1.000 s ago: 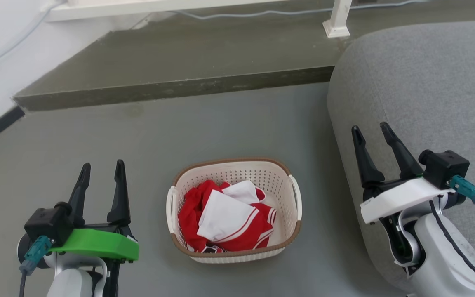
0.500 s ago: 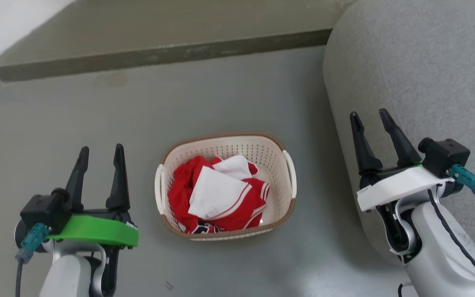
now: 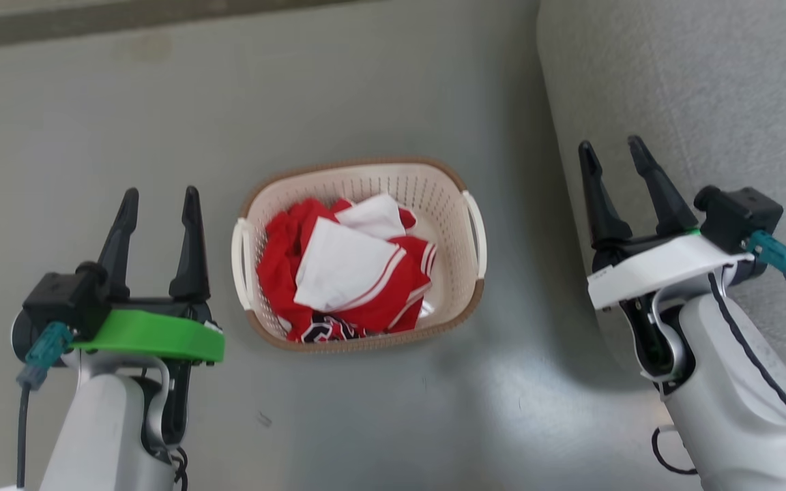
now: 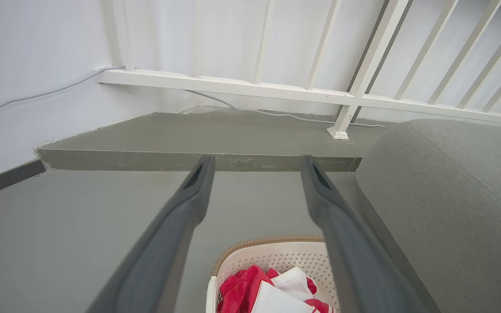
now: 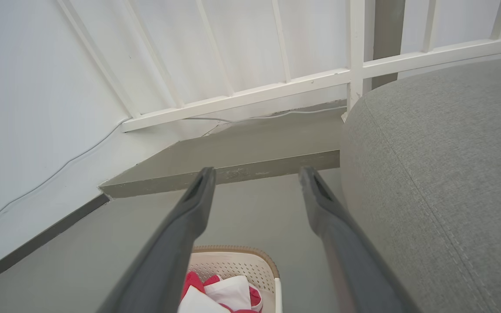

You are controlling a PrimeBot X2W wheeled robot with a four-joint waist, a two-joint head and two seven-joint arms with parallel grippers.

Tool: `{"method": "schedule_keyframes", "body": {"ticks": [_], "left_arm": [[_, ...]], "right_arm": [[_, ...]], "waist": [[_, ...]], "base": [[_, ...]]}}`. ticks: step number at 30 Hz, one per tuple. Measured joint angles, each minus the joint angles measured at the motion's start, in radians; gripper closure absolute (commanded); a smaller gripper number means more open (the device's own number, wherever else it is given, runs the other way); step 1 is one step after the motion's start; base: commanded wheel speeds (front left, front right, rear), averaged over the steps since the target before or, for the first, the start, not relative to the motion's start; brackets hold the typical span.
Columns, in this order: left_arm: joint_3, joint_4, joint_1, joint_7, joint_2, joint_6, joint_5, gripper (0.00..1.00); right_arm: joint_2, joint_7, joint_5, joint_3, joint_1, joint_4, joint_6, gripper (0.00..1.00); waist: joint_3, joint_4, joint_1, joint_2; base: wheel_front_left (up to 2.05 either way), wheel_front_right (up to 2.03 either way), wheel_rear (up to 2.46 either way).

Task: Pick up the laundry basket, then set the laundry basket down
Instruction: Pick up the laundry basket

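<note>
Left of the laundry basket [image 3: 366,166], the left gripper [image 3: 160,195] hangs over bare grey floor [image 3: 79,123], fingers spread wide and empty, its forearm cut off low down. The basket sits on the floor between the two grippers, touching neither. Red and white clothes [image 3: 345,273] hide most of its bottom, and a dark print [image 3: 325,331] on them is too crumpled to read. Open floor lies left, beyond and before it. Right of the basket, the right gripper [image 3: 609,145] is likewise spread and empty, over a grey sofa [image 3: 700,88] whose curved edge stands near the basket's right handle [image 3: 477,232].
</note>
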State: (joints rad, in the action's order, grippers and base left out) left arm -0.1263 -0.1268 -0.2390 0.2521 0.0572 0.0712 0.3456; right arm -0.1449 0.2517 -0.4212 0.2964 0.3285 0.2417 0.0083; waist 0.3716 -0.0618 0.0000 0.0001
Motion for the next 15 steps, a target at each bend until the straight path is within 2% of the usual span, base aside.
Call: {"method": "schedule_keyframes", "body": {"ticks": [15], "left_arm": [[-0.001,-0.094,-0.127,0.000,0.021,0.009,0.000,0.00]], "right_arm": [[0.016,-0.002,0.002,0.015,0.128,0.101,0.018,0.00]], "waist": [[0.189,-0.007,0.0000,0.0000]], "base": [[0.00,0.00,0.00]]}}
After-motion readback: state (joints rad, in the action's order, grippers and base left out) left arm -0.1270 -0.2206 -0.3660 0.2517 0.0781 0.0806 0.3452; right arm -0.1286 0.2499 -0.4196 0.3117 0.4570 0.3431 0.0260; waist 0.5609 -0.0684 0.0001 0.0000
